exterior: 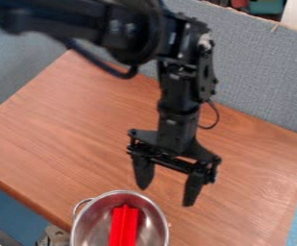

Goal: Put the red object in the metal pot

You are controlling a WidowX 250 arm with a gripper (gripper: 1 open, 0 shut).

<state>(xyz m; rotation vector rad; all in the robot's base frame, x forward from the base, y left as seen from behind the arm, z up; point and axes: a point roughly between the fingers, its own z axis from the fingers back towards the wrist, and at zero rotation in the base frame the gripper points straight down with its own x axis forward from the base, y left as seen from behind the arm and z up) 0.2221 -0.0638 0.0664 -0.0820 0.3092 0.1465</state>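
Observation:
The red object (125, 225), a long ridged red bar, lies inside the metal pot (91, 209), a shiny silver pot at the table's front edge, partly cut off by the frame bottom. My gripper (167, 183) hangs above the pot's far rim, pointing down, open, with nothing between its black fingers (192, 189). It is clear of the bar and the pot.
The wooden table (61, 115) stretches left and back from the pot. A grey partition wall (259, 67) stands behind it. The black arm (137, 34) reaches in from the upper left over the table's middle.

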